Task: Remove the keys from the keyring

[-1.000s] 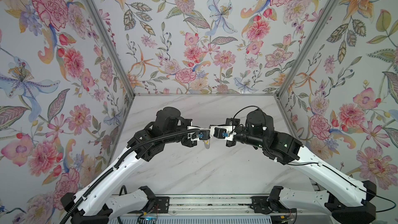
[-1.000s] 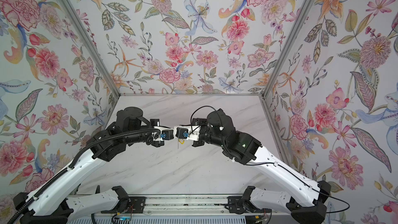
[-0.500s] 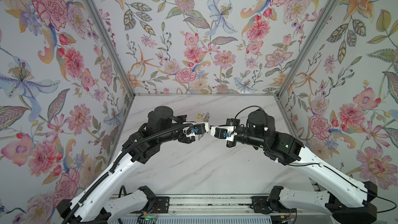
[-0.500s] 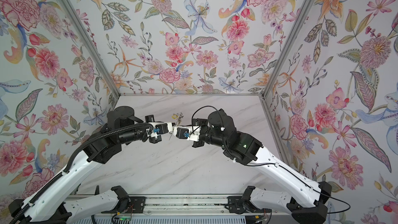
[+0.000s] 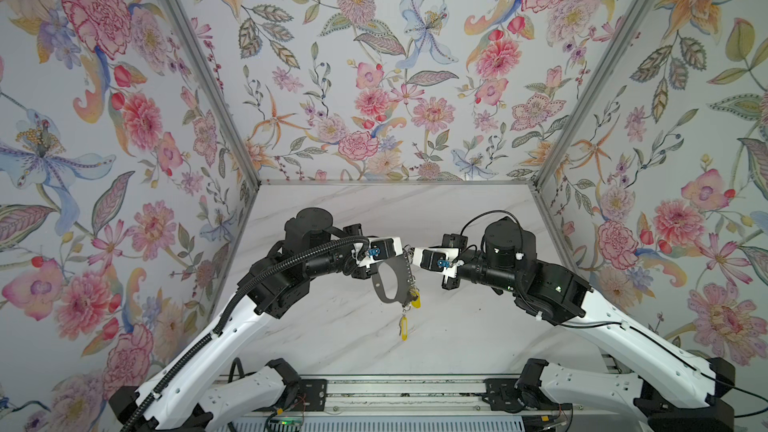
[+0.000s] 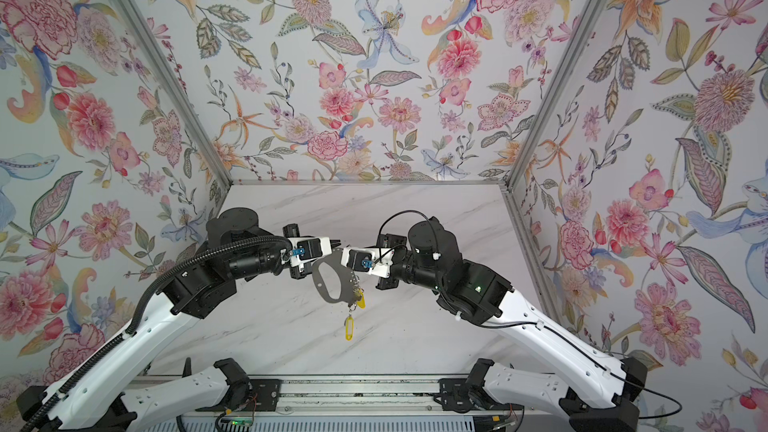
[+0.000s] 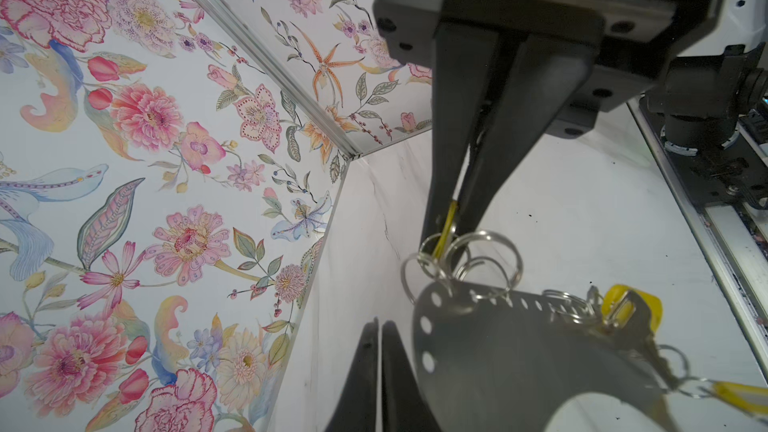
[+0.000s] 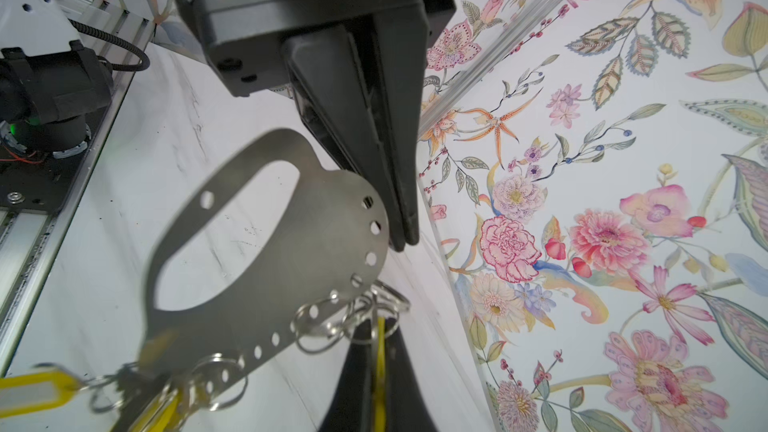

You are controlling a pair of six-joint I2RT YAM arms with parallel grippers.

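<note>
The keyring (image 5: 390, 282) (image 6: 332, 280), a flat grey plate with a big opening and a row of small holes, hangs in the air between my two grippers. My right gripper (image 8: 377, 324) (image 5: 412, 257) is shut on a yellow tag (image 8: 379, 361) whose split ring threads the plate (image 8: 291, 243). My left gripper (image 7: 379, 322) (image 5: 405, 249) is closed to a thin slit with nothing between its fingers; the plate (image 7: 498, 347) is just beside it. Further keys (image 7: 640, 328) with yellow tags (image 5: 403, 328) dangle from the plate's lower end.
The white marble table (image 5: 332, 338) lies below, closed in by floral walls (image 5: 374, 76) on three sides. The arm bases and a metal rail (image 5: 395, 384) run along the front edge.
The keyring, barely visible between the grippers before, has swung down and now hangs below them with its keys. My left gripper shifted up and slightly away from the right one. The right gripper stayed put.
</note>
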